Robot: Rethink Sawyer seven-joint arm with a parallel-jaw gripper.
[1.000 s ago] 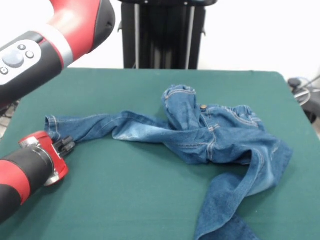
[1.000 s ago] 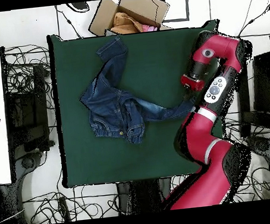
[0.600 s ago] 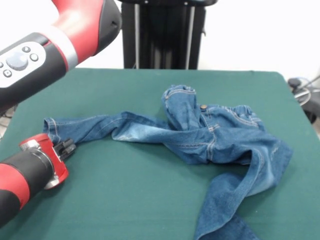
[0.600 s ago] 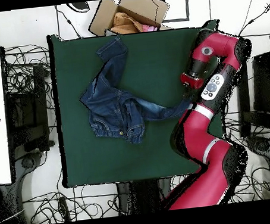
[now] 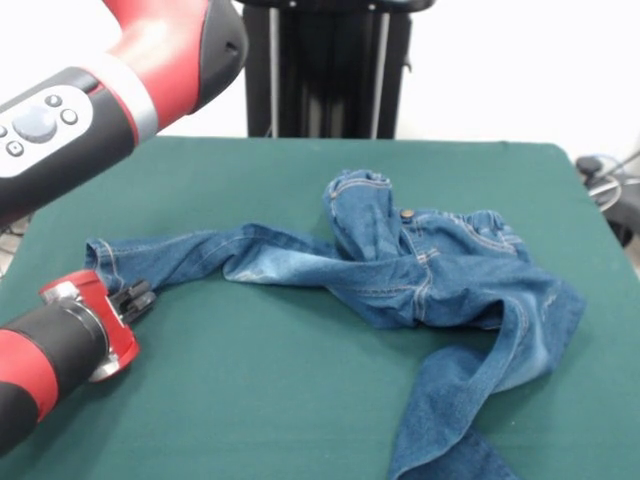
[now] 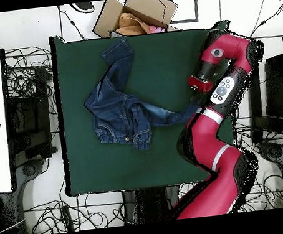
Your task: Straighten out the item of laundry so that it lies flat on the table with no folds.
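Jeans [image 5: 420,270] approx. half done: one leg stretched across desk [image 5: 250,400], waist bunched, other leg folded; hand [image 5: 138,297] at cuff, grip state indeterminable.

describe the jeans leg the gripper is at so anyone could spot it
On the dark green cloth table lies a rumpled pair of blue denim jeans. One leg stretches straight out toward the red and black gripper; the other leg bends toward the table's edge.
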